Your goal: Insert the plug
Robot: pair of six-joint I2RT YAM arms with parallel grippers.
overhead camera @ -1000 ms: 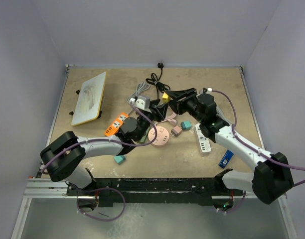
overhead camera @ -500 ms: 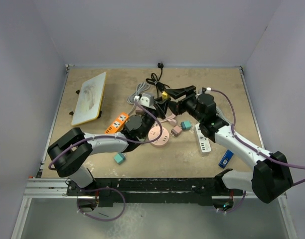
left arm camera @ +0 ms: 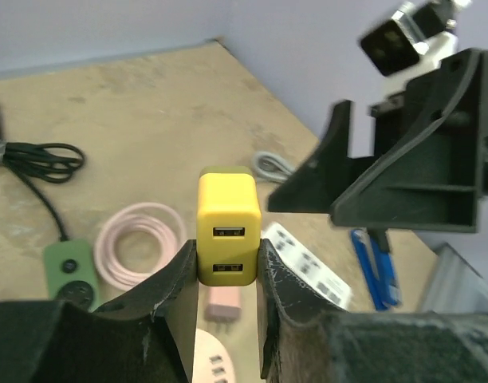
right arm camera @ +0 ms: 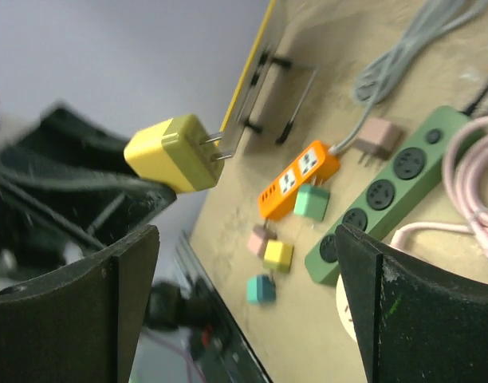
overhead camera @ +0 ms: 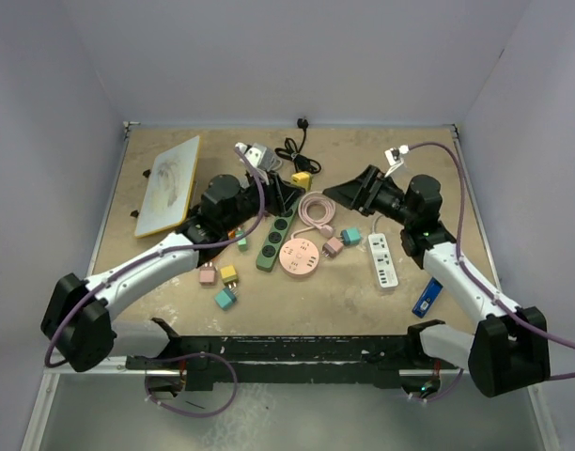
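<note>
Yellow boxy USB charger plug (left arm camera: 228, 227) sits pinched by its sides in your left gripper (left arm camera: 226, 254), leaving the prongs free (ready for a socket). It hangs above the long green power strip (overhead camera: 275, 241) at six o'clock. Your right gripper (overhead camera: 349, 194), at three o'clock, gapes empty.

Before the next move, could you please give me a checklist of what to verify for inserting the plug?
1. Yellow plug clamped between the left fingers: ok.
2. Its prongs free and pointing outward: ok.
3. Right fingers open, nothing between them: ok.
4. Green power strip sockets unoccupied: ok.
5. Plug lined up over a socket: not ok, it is in the air.
6. Prongs straight: ok.
</note>
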